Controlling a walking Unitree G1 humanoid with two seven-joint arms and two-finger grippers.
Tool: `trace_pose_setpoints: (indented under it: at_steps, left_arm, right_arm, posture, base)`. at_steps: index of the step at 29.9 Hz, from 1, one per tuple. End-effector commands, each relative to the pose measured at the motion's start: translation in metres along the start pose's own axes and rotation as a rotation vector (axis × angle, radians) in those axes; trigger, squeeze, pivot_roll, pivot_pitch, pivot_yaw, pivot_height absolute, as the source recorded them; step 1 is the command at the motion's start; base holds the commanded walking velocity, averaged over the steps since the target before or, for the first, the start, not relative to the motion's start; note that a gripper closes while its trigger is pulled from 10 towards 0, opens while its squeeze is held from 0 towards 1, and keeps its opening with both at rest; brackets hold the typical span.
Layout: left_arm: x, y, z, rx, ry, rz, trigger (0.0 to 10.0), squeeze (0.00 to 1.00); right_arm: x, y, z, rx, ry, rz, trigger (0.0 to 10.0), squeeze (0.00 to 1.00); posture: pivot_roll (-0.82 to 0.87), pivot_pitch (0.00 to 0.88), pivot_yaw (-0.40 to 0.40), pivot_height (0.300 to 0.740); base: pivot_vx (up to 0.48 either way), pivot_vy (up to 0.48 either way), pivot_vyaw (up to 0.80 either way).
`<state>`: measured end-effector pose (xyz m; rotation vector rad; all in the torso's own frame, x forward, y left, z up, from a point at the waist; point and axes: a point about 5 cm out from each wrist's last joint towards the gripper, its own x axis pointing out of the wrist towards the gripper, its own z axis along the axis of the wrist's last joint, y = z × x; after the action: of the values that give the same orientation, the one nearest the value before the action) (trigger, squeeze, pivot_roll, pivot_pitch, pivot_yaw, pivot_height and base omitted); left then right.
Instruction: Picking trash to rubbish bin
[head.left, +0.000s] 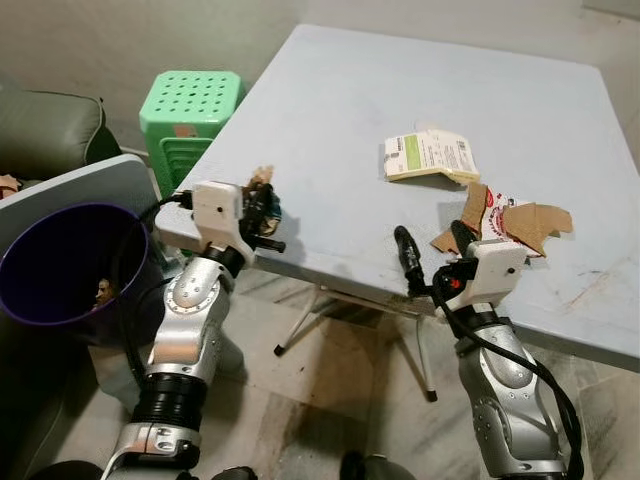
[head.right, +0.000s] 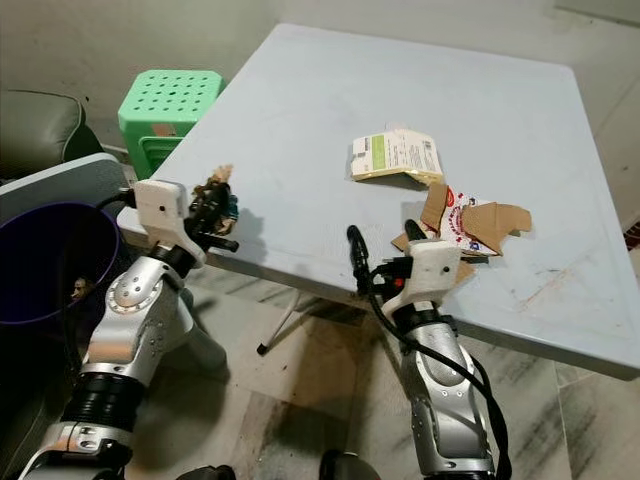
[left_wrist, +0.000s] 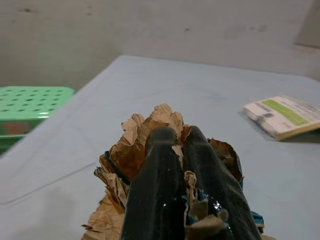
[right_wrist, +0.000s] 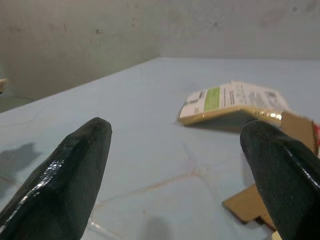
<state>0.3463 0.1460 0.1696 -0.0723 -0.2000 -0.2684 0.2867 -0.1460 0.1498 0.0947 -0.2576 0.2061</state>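
Fingers of left gripper (head.left: 268, 203) clenched on crumpled brown paper (left_wrist: 134, 145) over table (head.left: 330, 130) corner; right gripper (head.left: 433, 245) spread wide near torn cardboard (head.left: 510, 222).

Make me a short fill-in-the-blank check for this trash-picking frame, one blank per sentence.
1. The left gripper is shut on crumpled brown ____.
2. The right gripper has its jaws ____ at the table's near edge.
3. The rubbish bin to the robot's left is ____ in colour.
4. The stool beside the table is ____.

Missing words: paper; open; purple; green
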Motion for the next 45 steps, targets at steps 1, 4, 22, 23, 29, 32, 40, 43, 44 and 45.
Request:
trace_pose_setpoints:
  at_steps: [1,4,22,23,29,32,40,43,44,45]
  left_arm:
    - [-0.002,0.009,0.003,-0.012,0.002,0.029,10.0,0.0]
    - [-0.002,0.012,0.007,-0.004,-0.002,0.032,10.0,0.0]
    - [-0.001,0.011,0.005,-0.007,0.022,0.036,10.0,0.0]
    - [-0.001,0.012,0.005,-0.007,0.023,0.037,10.0,0.0]
    - [0.0,0.013,0.005,-0.008,0.027,0.038,10.0,0.0]
    - [0.0,0.012,0.006,-0.001,0.024,0.036,10.0,0.0]
    - [0.0,0.013,0.006,0.002,0.025,0.049,10.0,0.0]
    - [0.0,0.014,0.004,0.01,0.044,0.063,10.0,0.0]
    - [0.0,0.014,0.003,0.015,0.049,0.064,10.0,0.0]
    - [0.0,0.014,0.003,0.016,0.05,0.067,10.0,0.0]
  right_arm:
    - [-0.001,-0.005,-0.003,-0.013,0.009,-0.02,10.0,0.0]
    - [0.0,-0.005,-0.005,-0.019,0.01,-0.019,10.0,0.0]
    - [-0.001,-0.008,-0.012,-0.05,0.039,-0.016,10.0,0.0]
    - [0.0,-0.008,-0.013,-0.051,0.04,-0.015,10.0,0.0]
    - [0.0,-0.007,-0.013,-0.054,0.041,-0.011,10.0,0.0]
    - [0.0,-0.006,-0.014,-0.061,0.045,0.0,10.0,0.0]
    - [0.0,-0.005,-0.014,-0.064,0.053,0.008,10.0,0.0]
    - [0.0,-0.005,-0.015,-0.065,0.055,0.011,10.0,0.0]
    - [0.0,-0.004,-0.015,-0.065,0.056,0.012,10.0,0.0]
    - [0.0,-0.004,-0.015,-0.065,0.056,0.013,10.0,0.0]
  posture:
    - [-0.03,0.094,-0.037,0.74]
    - [-0.03,0.089,-0.037,0.74]
    - [-0.02,0.069,-0.046,0.74]
    - [-0.03,0.068,-0.045,0.74]
    - [-0.03,0.064,-0.047,0.74]
    - [-0.03,0.062,-0.048,0.74]
    - [-0.02,0.062,-0.048,0.74]
    - [-0.02,0.063,-0.048,0.74]
    - [-0.02,0.063,-0.048,0.74]
    - [-0.02,0.063,-0.048,0.74]
  base:
    - [0.0,0.0,0.0]
    - [0.0,0.0,0.0]
    - [0.0,0.262,0.0]
    - [0.0,0.461,0.0]
    - [0.0,0.461,0.0]
    - [0.0,0.456,0.0]
    - [0.0,0.375,0.64]
    - [0.0,0.0,0.8]
    - [0.0,0.0,0.8]
    - [0.0,0.0,0.8]
